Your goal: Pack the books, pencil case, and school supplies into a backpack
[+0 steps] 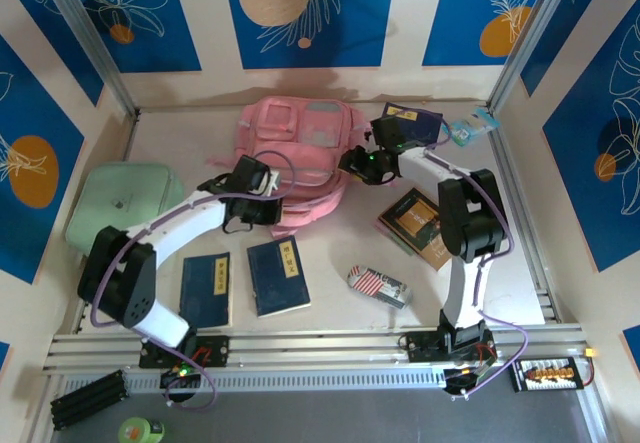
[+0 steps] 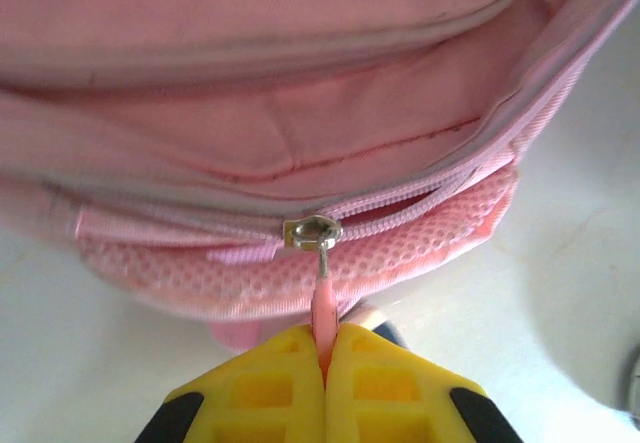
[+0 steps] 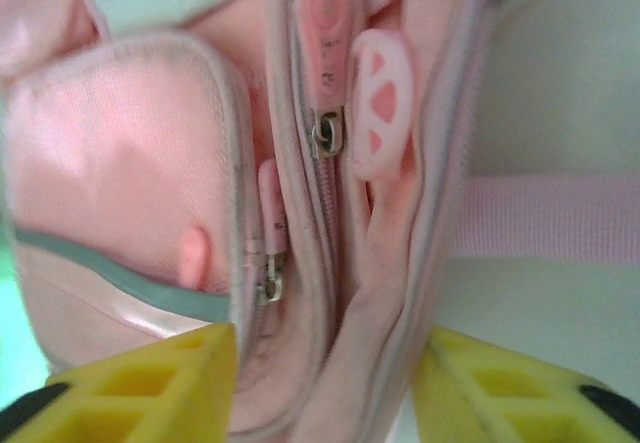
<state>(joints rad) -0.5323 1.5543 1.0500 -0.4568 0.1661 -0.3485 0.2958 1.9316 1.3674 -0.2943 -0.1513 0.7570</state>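
Pink mesh backpack (image 2: 300,113), slim zip pull (image 2: 322,298)

On the pale desk (image 1: 330,248) a pink backpack (image 1: 300,153) is laid far back, a mint-green case (image 1: 120,203) at the left. Near the front one navy book (image 1: 207,290) is placed just beside a second book (image 1: 278,275); a third book (image 1: 412,121), a tan-and-black notebook (image 1: 420,225) and a striped pencil case (image 1: 378,285) are spread at the right.

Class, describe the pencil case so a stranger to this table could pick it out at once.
Start at the pink backpack at the back of the table and come toward the near edge, right of the two navy books side by side. The pencil case lies there, near the tan-and-black notebook. Its neighbours are flat rectangles; it alone is a small rounded pouch with red-and-white stripes.
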